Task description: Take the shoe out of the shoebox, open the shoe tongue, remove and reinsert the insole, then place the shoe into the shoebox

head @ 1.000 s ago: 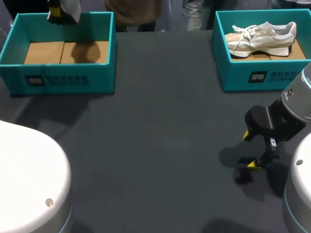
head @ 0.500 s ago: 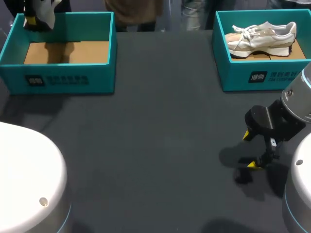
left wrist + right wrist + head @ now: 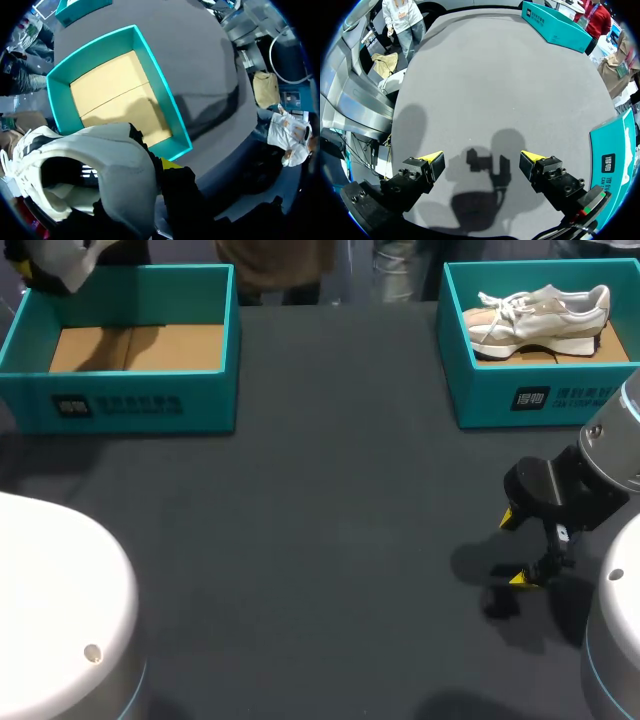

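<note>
Left claw [image 3: 159,170]: clamped on the heel end of a white-and-grey shoe [image 3: 95,170]. Only one yellow tip is seen, pressed beside the heel. The shoe is held aloft by the far left corner of an open teal box [image 3: 130,405], whose brown card floor is exposed.

Right claw [image 3: 482,165]: fingers spread wide, nothing gripped, hung low over the dark table [image 3: 330,540].

Second shoe [image 3: 540,312]: lodged in the other teal box [image 3: 520,400] at the table's far right.
</note>
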You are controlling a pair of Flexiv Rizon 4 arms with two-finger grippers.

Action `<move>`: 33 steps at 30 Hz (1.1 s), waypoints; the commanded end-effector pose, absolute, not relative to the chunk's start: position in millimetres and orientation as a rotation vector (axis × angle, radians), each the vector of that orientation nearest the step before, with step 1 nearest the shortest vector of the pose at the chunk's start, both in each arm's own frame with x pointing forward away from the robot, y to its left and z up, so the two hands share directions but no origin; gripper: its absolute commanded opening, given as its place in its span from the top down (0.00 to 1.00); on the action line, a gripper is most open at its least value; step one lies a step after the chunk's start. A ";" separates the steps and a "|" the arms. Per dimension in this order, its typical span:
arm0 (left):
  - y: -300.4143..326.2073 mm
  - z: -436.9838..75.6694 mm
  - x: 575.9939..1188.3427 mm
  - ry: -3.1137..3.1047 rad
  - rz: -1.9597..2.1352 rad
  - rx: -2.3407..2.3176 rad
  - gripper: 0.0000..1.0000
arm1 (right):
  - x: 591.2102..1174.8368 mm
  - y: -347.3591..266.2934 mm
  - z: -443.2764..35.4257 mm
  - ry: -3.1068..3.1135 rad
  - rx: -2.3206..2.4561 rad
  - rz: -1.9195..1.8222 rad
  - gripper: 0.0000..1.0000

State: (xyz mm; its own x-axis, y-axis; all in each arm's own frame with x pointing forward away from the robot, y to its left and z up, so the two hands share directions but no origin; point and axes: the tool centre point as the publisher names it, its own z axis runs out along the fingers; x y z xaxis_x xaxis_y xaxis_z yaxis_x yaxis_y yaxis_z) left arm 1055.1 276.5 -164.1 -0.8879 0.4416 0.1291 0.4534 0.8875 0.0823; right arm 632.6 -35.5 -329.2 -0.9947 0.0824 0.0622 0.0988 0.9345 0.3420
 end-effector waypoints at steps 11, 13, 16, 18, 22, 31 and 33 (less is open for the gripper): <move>313.6 -165.2 1029.0 -2.808 -0.322 -1.346 1.00 | 630.6 -35.8 -329.0 -3.047 -0.143 -0.540 0.00; 313.6 -165.2 1029.0 -2.808 -0.322 -1.346 1.00 | 630.6 -35.8 -329.0 -3.047 -0.143 -0.540 0.00; 313.6 -165.2 1029.0 -2.808 -0.322 -1.346 1.00 | 630.6 -35.8 -329.0 -3.047 -0.143 -0.540 0.00; 313.6 -165.2 1029.0 -2.808 -0.322 -1.346 1.00 | 630.6 -35.8 -329.0 -3.047 -0.143 -0.540 0.00; 313.1 -167.5 1032.1 -2.704 -0.285 -1.518 1.00 | 630.6 -35.8 -329.0 -3.047 -0.143 -0.540 0.00; 323.5 -176.3 1045.7 -2.453 -0.274 -1.903 1.00 | 630.6 -35.8 -329.0 -3.047 -0.143 -0.540 0.00; 326.5 -177.2 1046.1 -2.406 -0.280 -1.985 1.00 | 630.6 -35.8 -329.0 -3.047 -0.143 -0.540 0.00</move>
State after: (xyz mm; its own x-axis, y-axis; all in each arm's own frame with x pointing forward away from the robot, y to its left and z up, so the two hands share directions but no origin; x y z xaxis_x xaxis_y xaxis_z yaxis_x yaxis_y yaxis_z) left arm 1044.3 319.9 -177.0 -0.2981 0.9454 0.1316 0.9504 0.2811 0.1333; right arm 632.6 -35.5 -329.2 -0.9947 0.0824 0.0622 0.0988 0.9345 0.3420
